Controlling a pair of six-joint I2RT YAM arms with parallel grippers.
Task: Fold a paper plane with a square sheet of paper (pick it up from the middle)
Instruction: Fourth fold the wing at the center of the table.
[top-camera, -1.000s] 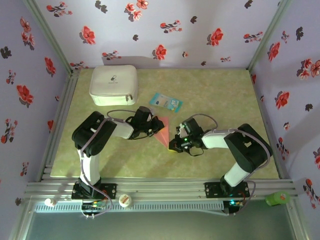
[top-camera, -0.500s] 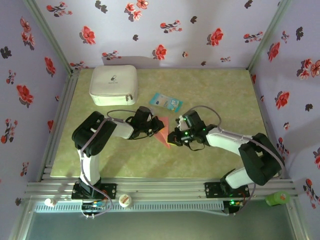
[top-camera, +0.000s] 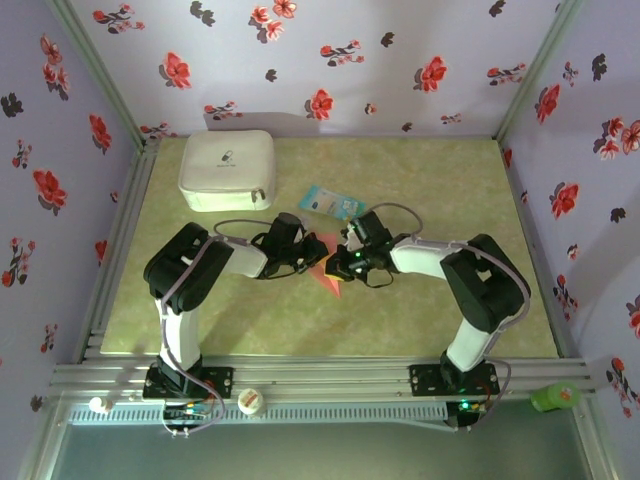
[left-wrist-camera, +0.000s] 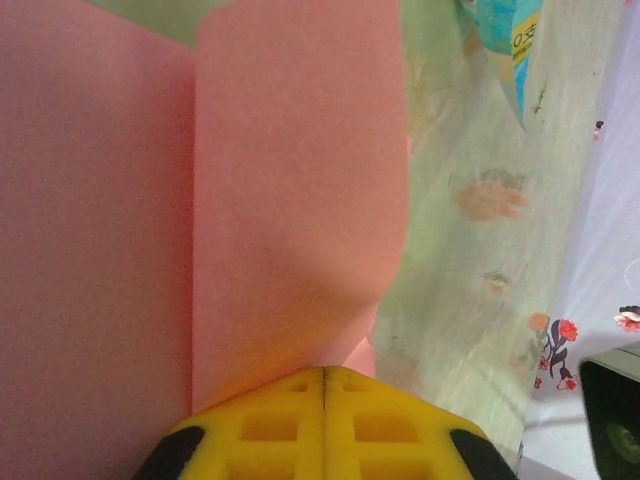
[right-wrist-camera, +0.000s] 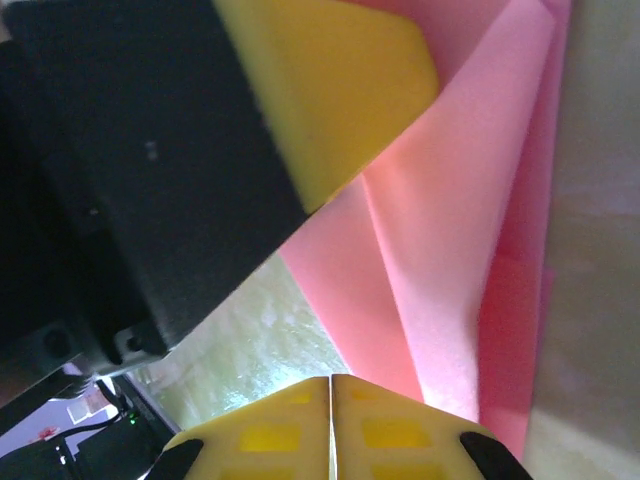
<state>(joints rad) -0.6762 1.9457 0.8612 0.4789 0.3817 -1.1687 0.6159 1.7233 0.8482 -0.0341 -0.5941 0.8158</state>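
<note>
From above, the pink paper (top-camera: 326, 270) lies folded near the middle of the green table (top-camera: 430, 320), a small triangular shape just below the light-blue packet (top-camera: 331, 203). The left gripper (top-camera: 312, 250) reaches in from the left and the right gripper (top-camera: 340, 264) from the right, so that they meet over the paper, almost touching each other. The white case (top-camera: 228, 170) sits well apart, in the upper left of the table by the floral wall (top-camera: 330, 60).

In the left wrist view, the left gripper (left-wrist-camera: 325, 375) shows at the bottom centre. Its yellow pads (left-wrist-camera: 270, 425) are pressed together along one thin seam, and the paper (left-wrist-camera: 290, 200) rises straight out of that seam — pinched there. Pink panels cover the left and centre of the frame, with a sharp vertical crease left of the middle. The table (left-wrist-camera: 470, 260) runs down the right side, and a corner of the packet (left-wrist-camera: 500, 35) is at the upper right.

In the right wrist view, the right gripper (right-wrist-camera: 332, 385) is at the bottom centre, its pads (right-wrist-camera: 400, 435) nearly shut, with a thin gap still between them. The paper (right-wrist-camera: 450, 220) sweeps from the upper right down to just right of those pads; I cannot tell whether an edge is caught between them. In the upper left, the left gripper's black body and one yellow finger (right-wrist-camera: 330, 90) lie against the paper's upper part — table (right-wrist-camera: 260, 340) shows in the gap below.
</note>
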